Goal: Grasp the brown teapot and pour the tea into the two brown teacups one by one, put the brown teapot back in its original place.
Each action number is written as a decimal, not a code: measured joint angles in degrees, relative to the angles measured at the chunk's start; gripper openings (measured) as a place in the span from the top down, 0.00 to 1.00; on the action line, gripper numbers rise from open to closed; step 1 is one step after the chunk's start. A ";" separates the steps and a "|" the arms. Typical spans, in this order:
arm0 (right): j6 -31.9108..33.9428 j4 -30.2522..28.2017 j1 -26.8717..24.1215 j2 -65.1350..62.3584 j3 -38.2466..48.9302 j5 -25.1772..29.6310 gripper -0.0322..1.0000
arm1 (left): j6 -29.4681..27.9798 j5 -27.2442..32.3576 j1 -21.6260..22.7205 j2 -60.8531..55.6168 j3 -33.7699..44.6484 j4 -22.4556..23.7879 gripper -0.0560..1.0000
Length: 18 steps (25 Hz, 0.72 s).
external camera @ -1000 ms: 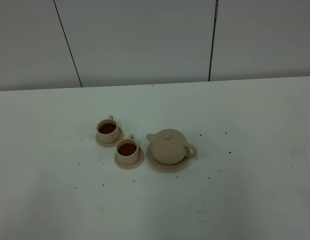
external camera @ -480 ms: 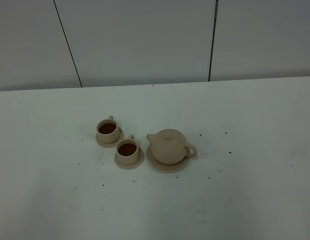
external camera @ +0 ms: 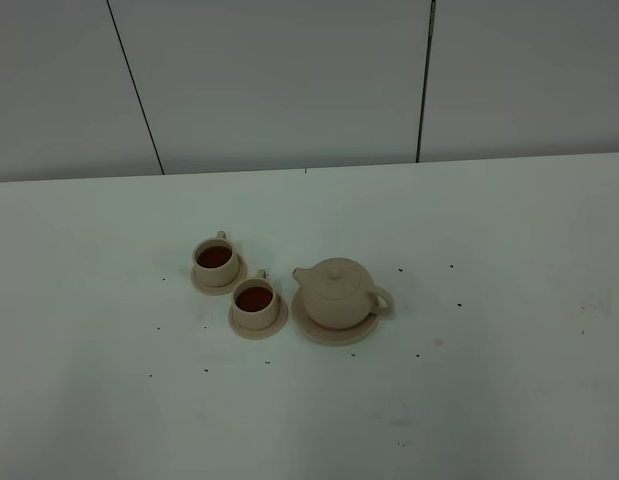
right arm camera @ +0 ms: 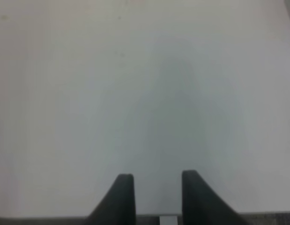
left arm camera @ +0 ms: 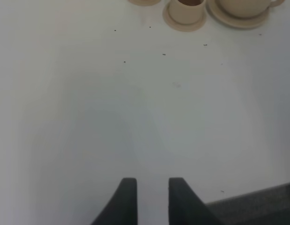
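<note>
Teapot first: your squat, rounded beige-tan ceramic teapot (external camera: 336, 294) sits upright on its wide flat round beige saucer (external camera: 333, 331), lid on, spout toward the cups and loop handle on the opposite side. Just beside the spout side of the teapot stand the two small beige-tan teacups, each on its own little round saucer and each holding dark reddish-brown tea: the nearer teacup (external camera: 254, 301) has its saucer almost touching the teapot's saucer, and the farther teacup (external camera: 215, 259) stands a little beyond it, away from the teapot and toward the wall. Around the teapot you have only the white tabletop (external camera: 469, 400), scattered with tiny dark specks; no object crowds the handle side of the teapot.

Your left gripper (left arm camera: 152, 193) hangs over bare table well apart from the teapot, its dark fingers (left arm camera: 127, 197) parted by a narrow gap and holding nothing. Your right gripper (right arm camera: 157, 192) likewise hovers above blank table, fingers (right arm camera: 123, 194) spread somewhat wider, touching nothing; the teapot is out of its wrist view.
</note>
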 joint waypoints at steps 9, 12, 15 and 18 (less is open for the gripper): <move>11.20 -2.70 0.00 0.00 -3.80 -3.56 0.74 | 0.00 0.00 0.00 0.00 0.00 0.00 0.72; 13.34 -2.14 0.00 0.00 -3.13 -6.22 0.74 | 0.00 0.00 0.00 0.00 0.00 0.00 0.72; 14.28 -1.60 0.00 0.00 -0.26 -7.98 0.74 | 0.00 0.00 0.00 0.00 0.00 0.00 0.72; 14.72 -1.60 0.00 0.00 0.09 -8.68 0.74 | 0.00 0.00 0.00 0.00 0.00 0.00 0.72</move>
